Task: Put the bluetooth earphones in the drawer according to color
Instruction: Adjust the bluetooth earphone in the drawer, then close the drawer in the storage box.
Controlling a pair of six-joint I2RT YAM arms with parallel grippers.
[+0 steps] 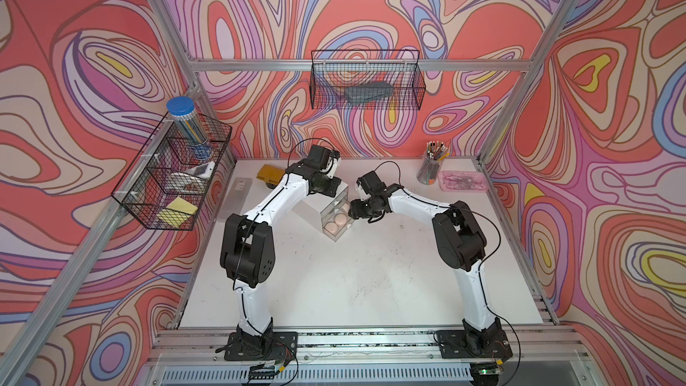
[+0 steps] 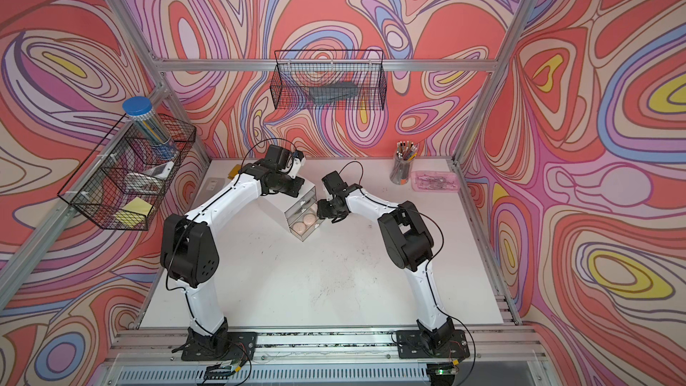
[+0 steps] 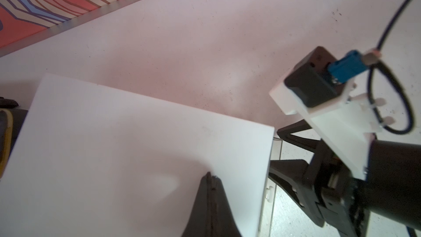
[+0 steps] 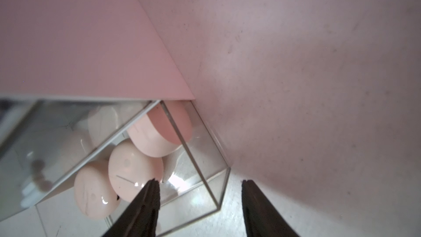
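Swirling pink-and-red walls (image 1: 371, 12) enclose a scuffed white table (image 1: 334, 284); left tool (image 3: 210, 176) pressed together, right tool (image 4: 200, 180) spread apart.

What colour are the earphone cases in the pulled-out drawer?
Pale pink. The earphone cases show best in the right wrist view.

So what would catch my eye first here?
The loud swirly walls in red, pink and lilac surround everything. Mid-table, two white-and-black arms meet at a small white cabinet, whose pulled-out clear drawer holds pale pink earphone cases. The right gripper hangs open by that drawer, the left gripper shut over the cabinet's top.
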